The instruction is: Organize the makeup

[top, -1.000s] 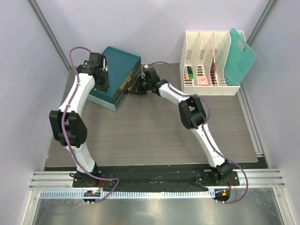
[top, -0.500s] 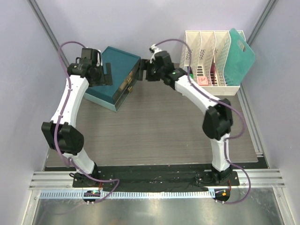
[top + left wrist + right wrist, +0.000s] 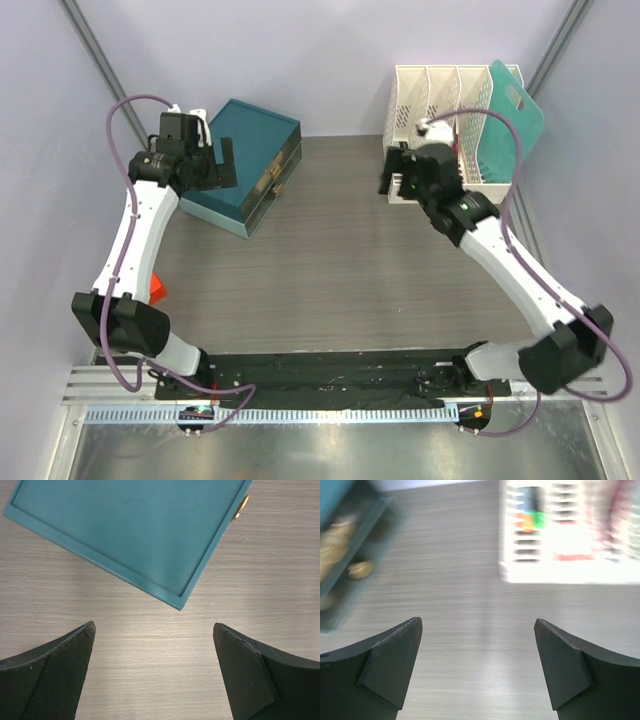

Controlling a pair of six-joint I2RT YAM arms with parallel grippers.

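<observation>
The makeup shows in the right wrist view, blurred: tan items [image 3: 342, 535] show through the clear front of the teal box [image 3: 357, 510] at the left. A black, orange and green item [image 3: 530, 512] and a pink one [image 3: 570, 545] sit in the white rack [image 3: 560, 575]. My left gripper [image 3: 222, 165] hovers over the near left edge of the teal box [image 3: 252, 160], open and empty [image 3: 152, 627]. My right gripper [image 3: 393, 180] hangs in front of the rack [image 3: 440, 110], also open with nothing between its fingers [image 3: 477, 622].
A teal sheet [image 3: 515, 115] stands in the rack's rightmost slot. A small orange object [image 3: 157, 290] lies at the table's left edge beside the left arm. The box's brass knob [image 3: 242, 505] faces the table's middle.
Both grippers have opened. The right arm has swung right from the box's drawer to the front of the rack. The left arm has lifted and pulled back left off the box.
</observation>
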